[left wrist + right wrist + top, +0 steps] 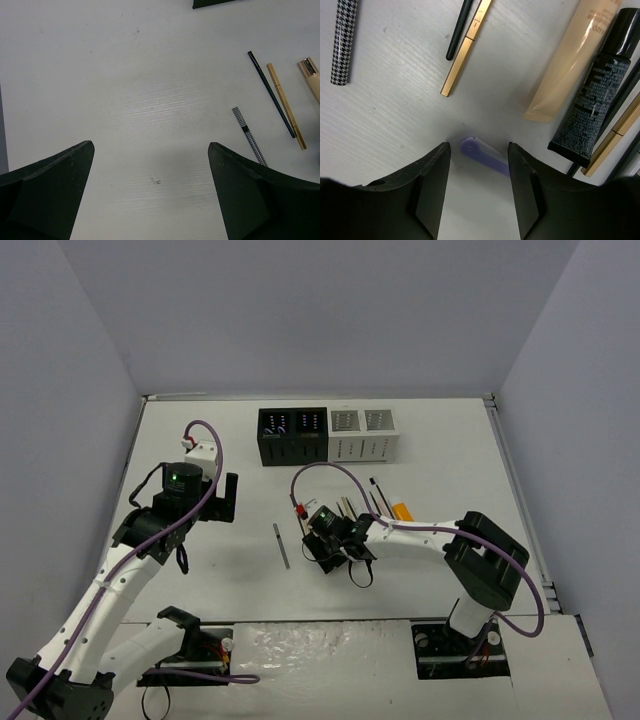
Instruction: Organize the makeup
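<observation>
My right gripper (325,543) is open and low over the table, its jaws on either side of a lilac tool (481,155) that lies flat between them, untouched. Beyond it lie a gold pencil (466,50), a thin black pencil (459,30), a flat tan-orange tube (572,65) and a small black tube (594,95). A houndstooth pencil (282,545) lies alone to the left of the cluster; it also shows in the right wrist view (344,40). My left gripper (224,498) is open and empty over bare table (151,147), left of the houndstooth pencil (248,135).
A black slotted organizer (292,436) and a white one (364,433) stand side by side at the back middle. More pencils lie near the orange tube (399,510). Purple cables loop over both arms.
</observation>
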You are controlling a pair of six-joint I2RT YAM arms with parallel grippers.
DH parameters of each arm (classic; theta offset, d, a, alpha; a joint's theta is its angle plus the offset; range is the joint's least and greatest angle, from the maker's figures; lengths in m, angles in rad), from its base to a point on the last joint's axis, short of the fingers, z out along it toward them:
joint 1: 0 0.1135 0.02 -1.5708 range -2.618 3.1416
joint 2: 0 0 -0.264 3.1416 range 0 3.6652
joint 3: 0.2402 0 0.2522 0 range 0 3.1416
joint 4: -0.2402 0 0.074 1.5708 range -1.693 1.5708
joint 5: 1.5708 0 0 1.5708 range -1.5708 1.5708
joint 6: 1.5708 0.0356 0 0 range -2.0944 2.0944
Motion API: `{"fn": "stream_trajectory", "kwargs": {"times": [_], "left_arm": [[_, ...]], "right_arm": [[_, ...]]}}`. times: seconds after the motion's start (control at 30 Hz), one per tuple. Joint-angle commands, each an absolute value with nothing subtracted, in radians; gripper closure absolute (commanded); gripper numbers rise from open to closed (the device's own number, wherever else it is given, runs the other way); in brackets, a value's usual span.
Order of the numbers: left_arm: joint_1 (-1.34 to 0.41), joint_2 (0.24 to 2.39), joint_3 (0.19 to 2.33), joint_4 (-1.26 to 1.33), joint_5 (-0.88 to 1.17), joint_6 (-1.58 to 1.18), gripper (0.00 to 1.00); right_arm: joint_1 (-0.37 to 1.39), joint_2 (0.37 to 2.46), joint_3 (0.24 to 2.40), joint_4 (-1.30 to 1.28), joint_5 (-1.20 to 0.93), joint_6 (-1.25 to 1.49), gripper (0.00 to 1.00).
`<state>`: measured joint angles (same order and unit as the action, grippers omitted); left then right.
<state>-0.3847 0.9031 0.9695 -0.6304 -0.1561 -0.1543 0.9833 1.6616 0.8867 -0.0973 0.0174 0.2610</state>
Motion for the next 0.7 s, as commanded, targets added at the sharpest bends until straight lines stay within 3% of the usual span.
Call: {"fn": "stream_trajectory", "kwargs": {"times": [0.0,0.17,0.67], "left_arm": [[-0.379,0.905,1.004,-0.581,-0.152,-0.165,0.03],[-0.377,0.904,1.002,-0.579,-0.15,-0.164,0.03],[-0.379,0.876,0.996,-0.569,-0.159,-0.161,0.03]], "right_arm": [[0.984,1.644,0.927,-0.184,0.026,0.237,0.5],[0.98,1.671,0.992,-0.241,-0.037,0.173,0.46],[0.922,1.756,1.107,-0.398,-0.101,-0.045,0.47]]}}
